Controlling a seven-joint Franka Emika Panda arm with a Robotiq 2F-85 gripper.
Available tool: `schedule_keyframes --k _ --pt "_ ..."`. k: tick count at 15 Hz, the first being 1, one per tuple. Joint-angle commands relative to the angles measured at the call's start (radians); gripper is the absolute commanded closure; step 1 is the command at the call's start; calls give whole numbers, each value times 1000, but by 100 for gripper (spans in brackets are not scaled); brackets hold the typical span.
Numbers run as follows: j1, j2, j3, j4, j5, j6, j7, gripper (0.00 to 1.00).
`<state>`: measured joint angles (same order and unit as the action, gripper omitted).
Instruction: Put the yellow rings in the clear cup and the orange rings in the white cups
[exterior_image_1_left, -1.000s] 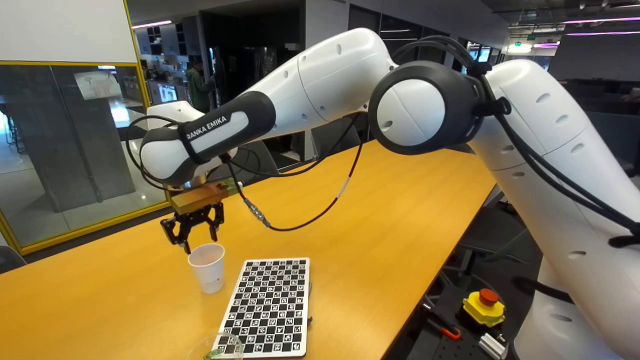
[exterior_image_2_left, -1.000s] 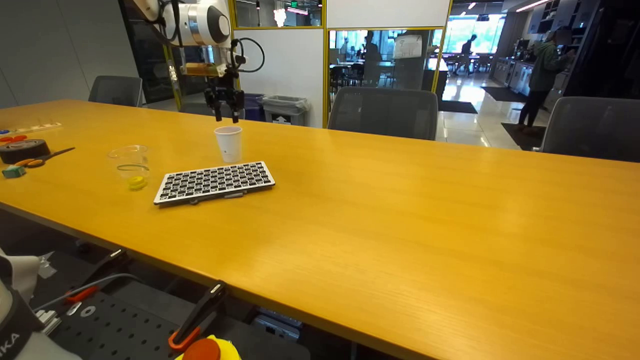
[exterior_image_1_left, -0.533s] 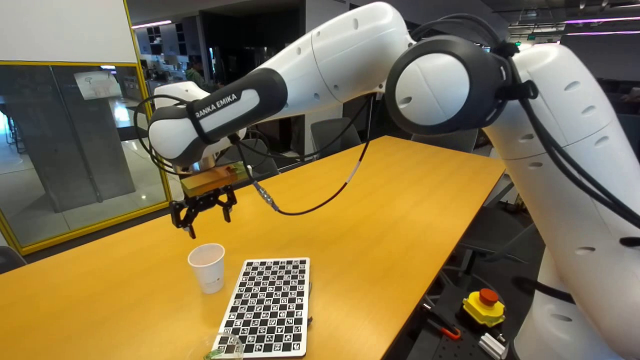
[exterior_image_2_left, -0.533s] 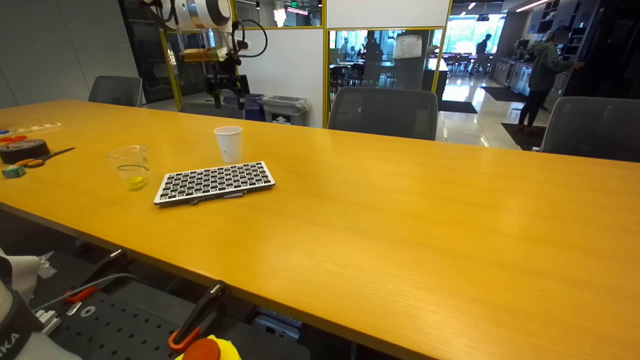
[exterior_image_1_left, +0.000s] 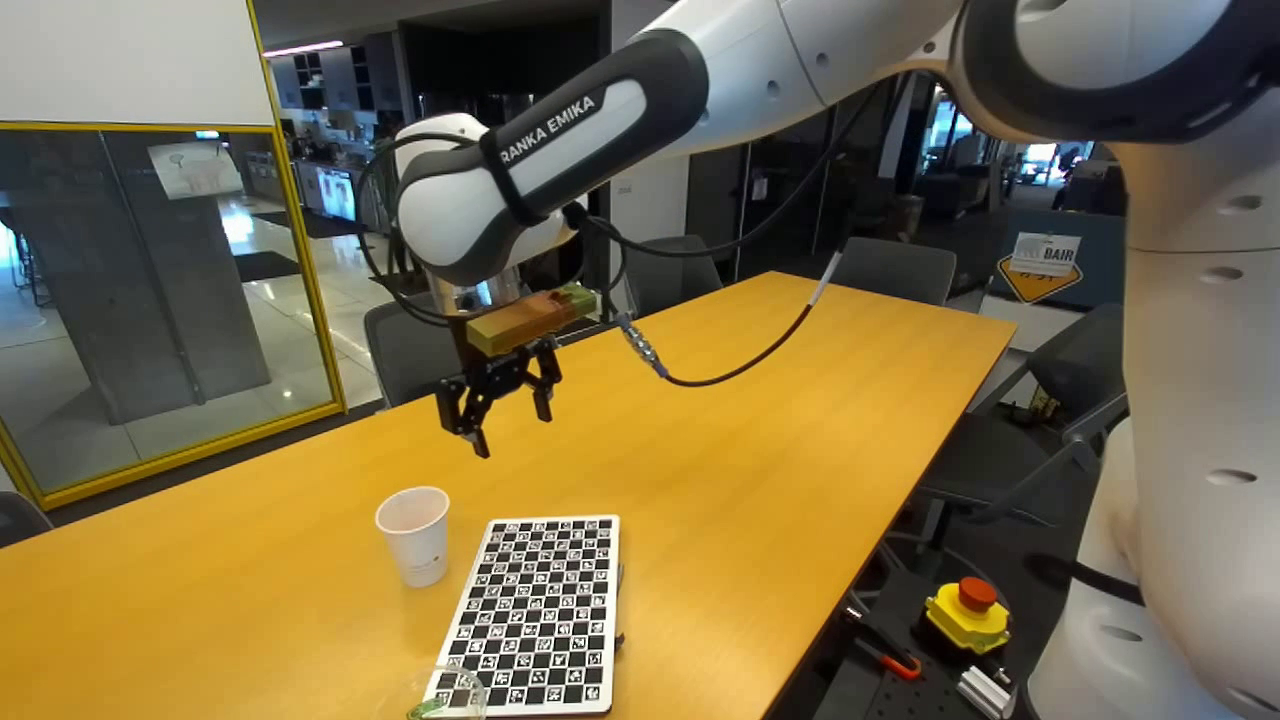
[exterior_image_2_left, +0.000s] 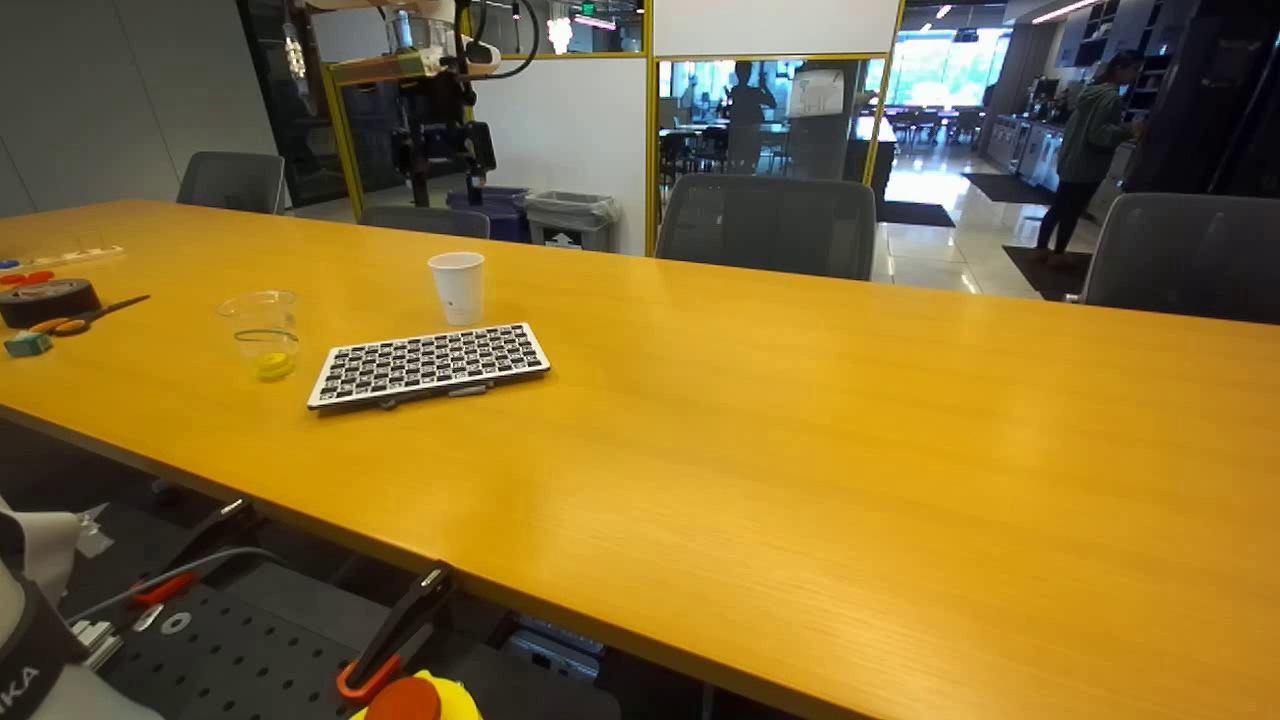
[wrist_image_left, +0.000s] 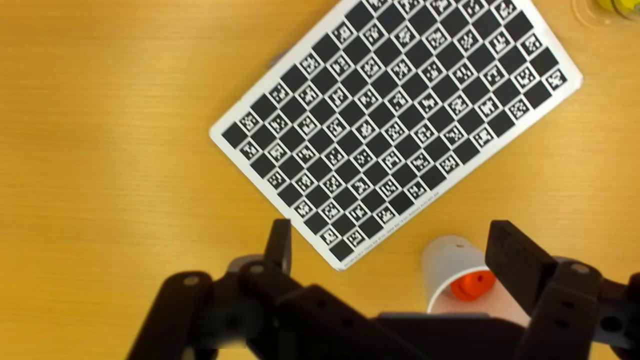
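The white cup (exterior_image_1_left: 418, 550) stands upright on the table in both exterior views (exterior_image_2_left: 461, 292). In the wrist view, orange rings (wrist_image_left: 470, 286) lie inside the white cup (wrist_image_left: 450, 257). The clear cup (exterior_image_2_left: 257, 312) stands near the checkered board with yellow rings (exterior_image_2_left: 273, 366) at its bottom. The clear cup (exterior_image_1_left: 455, 690) is cut off at the lower edge of an exterior view, and only a corner of it shows in the wrist view. My gripper (exterior_image_1_left: 512, 432) is open and empty, in the air above the table, apart from the white cup. Its wide-spread fingers frame the wrist view (wrist_image_left: 390, 225).
A checkered board (exterior_image_1_left: 540, 610) lies beside the white cup. At the far left of an exterior view are red round pieces (exterior_image_2_left: 40, 276), a black tape roll (exterior_image_2_left: 48, 300), scissors (exterior_image_2_left: 85, 318), a green block (exterior_image_2_left: 27, 344) and a pale strip with pegs (exterior_image_2_left: 85, 256).
My gripper has risen and moved away from above the white cup, toward the robot's base side. Its fingers stay open. The cups, rings and board have not moved.
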<state>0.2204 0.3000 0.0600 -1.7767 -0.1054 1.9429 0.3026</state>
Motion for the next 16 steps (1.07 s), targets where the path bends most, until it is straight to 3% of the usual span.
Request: schedule_keyframes --k 1,9,16 --pt "-42 -204 6 -248 9 37 -38 0" --pt "-141 -599 -21 -681 36 203 -225 0" --pt "-200 -940 -120 -940 36 144 -408 0"
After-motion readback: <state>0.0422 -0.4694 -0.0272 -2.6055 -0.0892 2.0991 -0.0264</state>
